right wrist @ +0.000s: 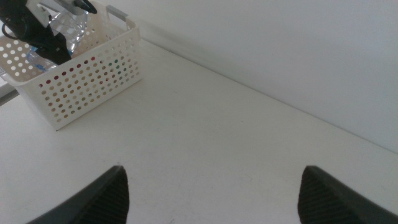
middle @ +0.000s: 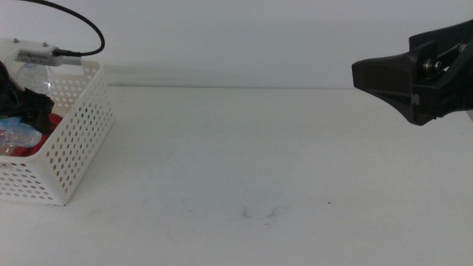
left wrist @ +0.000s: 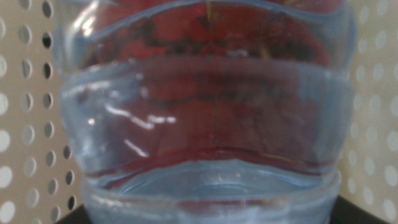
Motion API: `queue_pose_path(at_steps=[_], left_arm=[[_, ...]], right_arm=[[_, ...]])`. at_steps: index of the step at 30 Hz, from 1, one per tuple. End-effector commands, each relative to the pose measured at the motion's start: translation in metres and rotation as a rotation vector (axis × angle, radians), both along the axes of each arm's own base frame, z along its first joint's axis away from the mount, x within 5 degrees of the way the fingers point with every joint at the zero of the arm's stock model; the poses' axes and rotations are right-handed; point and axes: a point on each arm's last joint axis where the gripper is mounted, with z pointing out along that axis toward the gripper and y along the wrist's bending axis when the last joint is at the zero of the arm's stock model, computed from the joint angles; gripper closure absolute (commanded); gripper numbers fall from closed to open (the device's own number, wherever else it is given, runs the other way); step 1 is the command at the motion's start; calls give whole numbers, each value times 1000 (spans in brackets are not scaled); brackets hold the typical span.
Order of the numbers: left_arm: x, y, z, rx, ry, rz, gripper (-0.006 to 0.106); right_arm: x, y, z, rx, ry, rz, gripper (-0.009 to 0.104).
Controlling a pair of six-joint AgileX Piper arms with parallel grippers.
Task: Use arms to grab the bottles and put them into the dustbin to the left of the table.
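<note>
The left tool (middle: 22, 103) is inside the holey white dustbin (middle: 81, 140), holding a clear ribbed bottle (left wrist: 205, 124). The right tool (right wrist: 211, 193) hangs wide open and empty above the smooth table (middle: 259, 162).

Surface (middle: 244, 155): open from the dustbin to the right edge, bearing only faint scuff marks (middle: 259, 212). Dustbin (middle: 77, 140): far left, interior crowded by the left hand (middle: 26, 103), a clear water bottle (left wrist: 205, 124) and red can (middle: 29, 149). Right hand (right wrist: 211, 193): raised at right, jaws parted.

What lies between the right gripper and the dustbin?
Only bare table: the middle view shows nothing between the right gripper and the dustbin; the right wrist view agrees.
</note>
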Motion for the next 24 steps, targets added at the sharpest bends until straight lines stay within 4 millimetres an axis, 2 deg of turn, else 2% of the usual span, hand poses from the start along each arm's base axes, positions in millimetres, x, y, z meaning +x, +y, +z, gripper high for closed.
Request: queue_pose_path(at_steps=[1,4,6,9,12,15,18,21,24], left_arm=[[4,1,10,27,-58,-13,38],[1,-3,13,20,-38,-21,16],[-3,-11,21,16,-36,-33,6],[-12,-25,48,46,-83,-51,7],[-29,-42,86,95,-176,-22,7],[-54,-64,129,84,-299,9,7],[-93,-90,176,28,-454,-61,7],[-133,-114,212,-5,-592,-174,7],[-174,-128,239,-28,-710,-248,7]], right_arm=[[-1,0,3,3,-19,5,8],[-1,0,3,3,-19,5,8],[-1,0,3,3,-19,5,8],[-1,0,3,3,-19,5,8],[-1,0,3,3,-19,5,8],[-1,0,3,3,-19,5,8],[-1,0,3,3,-19,5,8],[-1,0,3,3,-19,5,8],[-1,0,3,3,-19,5,8]])
